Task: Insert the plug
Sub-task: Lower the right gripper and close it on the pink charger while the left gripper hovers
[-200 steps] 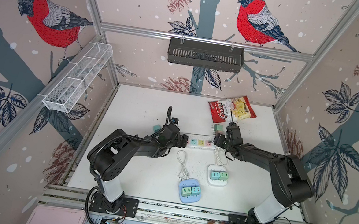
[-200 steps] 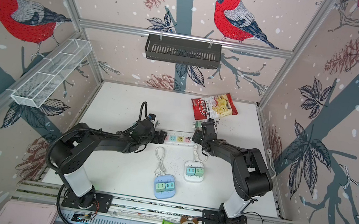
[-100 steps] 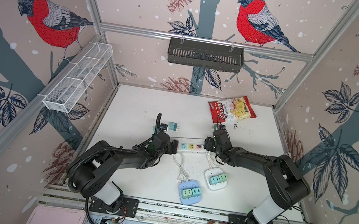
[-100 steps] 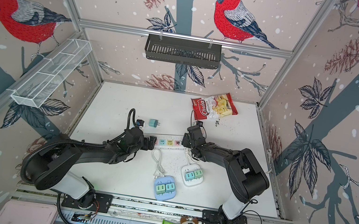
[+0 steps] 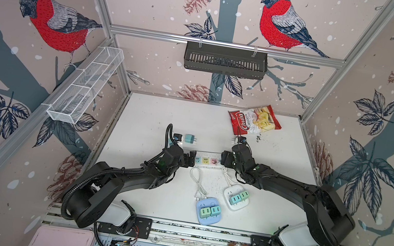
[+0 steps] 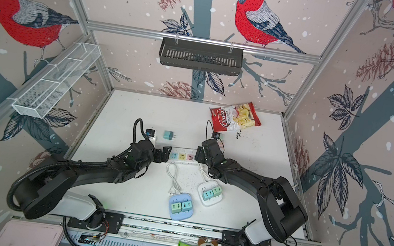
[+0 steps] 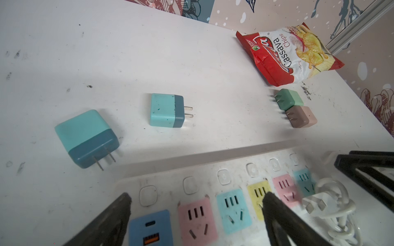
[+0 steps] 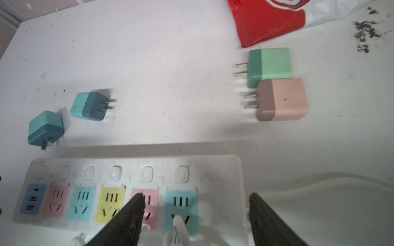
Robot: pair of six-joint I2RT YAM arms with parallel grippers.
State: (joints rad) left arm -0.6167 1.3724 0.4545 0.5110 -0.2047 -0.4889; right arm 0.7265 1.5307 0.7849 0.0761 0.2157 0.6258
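We find the strip (image 5: 207, 161) flat on the bench (image 5: 150, 121). The left jaws stand apart over its USB end. The right jaws stand apart over its far teal socket. Neither pair holds anything. A teal plug (image 7: 168, 110) and a second teal plug (image 7: 85, 138) lie loose beside the strip. The green plug (image 8: 269, 65) touches the pink plug (image 8: 281, 99) near the bag (image 5: 254, 121).

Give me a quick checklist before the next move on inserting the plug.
1. left gripper open, empty: ok.
2. right gripper open, empty: ok.
3. Plug held: not ok; leftmost teal plug, second teal plug, green plug, pink plug lie loose.
4. No plug in power strip sockets: ok.
5. white cord clear of sockets: not ok, its end lies on the strip by the end teal socket.
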